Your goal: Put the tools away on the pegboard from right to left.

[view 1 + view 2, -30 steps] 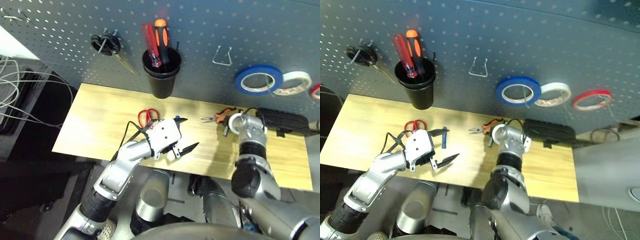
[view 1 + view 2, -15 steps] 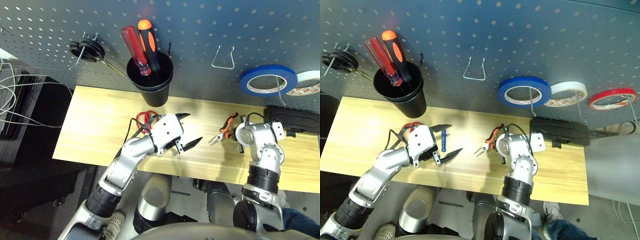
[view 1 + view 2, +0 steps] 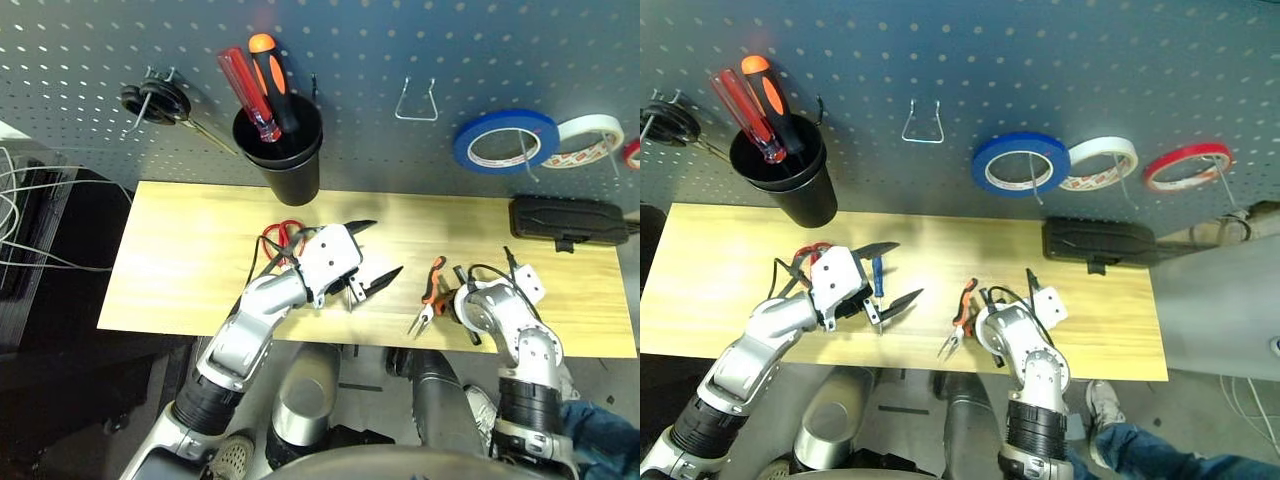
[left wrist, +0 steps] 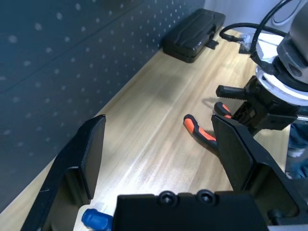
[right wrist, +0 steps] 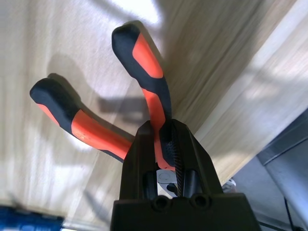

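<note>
We saw the right gripper (image 5: 166,144) closed on the orange-and-black-handled pliers (image 3: 431,290), one handle pinched between its jaws near the pivot, over the front part of the wooden table (image 3: 190,250); the pliers' tip pointed toward the table's front edge. The left gripper (image 3: 372,258) hovered above the table's middle with its jaws spread wide and nothing between them. Just beside it lay the slim blue-handled screwdriver (image 3: 877,276), and the red-handled scissors (image 3: 283,233) lay partly behind the left wrist. On the pegboard (image 3: 400,40) the blue tape roll (image 3: 503,140) hung from a hook, with a white tape roll (image 3: 590,135) next to it on the right and a red tape roll (image 3: 1185,165) farther right. A black cup (image 3: 282,155) on the board held two screwdrivers. A black case (image 3: 565,217) lay at the table's back right.
</note>
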You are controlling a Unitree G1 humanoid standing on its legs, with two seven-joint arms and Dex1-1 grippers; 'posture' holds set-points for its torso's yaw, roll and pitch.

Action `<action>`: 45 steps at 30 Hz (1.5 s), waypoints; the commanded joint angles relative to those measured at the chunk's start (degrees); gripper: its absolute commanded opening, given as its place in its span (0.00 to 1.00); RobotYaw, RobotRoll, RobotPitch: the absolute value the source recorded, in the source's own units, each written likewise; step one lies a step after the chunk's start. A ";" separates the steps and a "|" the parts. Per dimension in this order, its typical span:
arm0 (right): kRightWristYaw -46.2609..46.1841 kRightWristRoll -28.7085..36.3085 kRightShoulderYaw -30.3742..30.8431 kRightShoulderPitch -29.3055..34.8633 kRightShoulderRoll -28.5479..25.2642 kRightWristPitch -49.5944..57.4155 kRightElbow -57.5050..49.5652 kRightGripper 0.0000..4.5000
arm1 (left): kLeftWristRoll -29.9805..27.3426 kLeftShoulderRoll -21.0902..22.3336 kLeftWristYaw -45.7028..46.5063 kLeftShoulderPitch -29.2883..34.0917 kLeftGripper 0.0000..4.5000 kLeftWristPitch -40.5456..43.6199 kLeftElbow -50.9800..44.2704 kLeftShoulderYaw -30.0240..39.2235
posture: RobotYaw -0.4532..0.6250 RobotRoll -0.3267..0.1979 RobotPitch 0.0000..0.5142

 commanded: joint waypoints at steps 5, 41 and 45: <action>5.74 -0.04 1.38 -4.80 1.84 2.04 3.74 0.07 | -1.31 -1.92 1.89 2.02 1.00 -5.44 -1.20 2.09 | 0.65 0.62 0.60; 65.63 -43.10 18.69 -20.83 -13.85 10.60 0.60 0.07 | -1.99 -5.81 9.58 3.99 1.00 -12.27 -1.14 7.53 | 0.65 0.62 0.49; 70.26 -48.25 20.89 -20.95 -14.43 7.29 -2.04 0.07 | -2.23 -5.73 9.56 3.66 1.00 -12.91 -0.80 8.01 | 0.64 0.62 0.49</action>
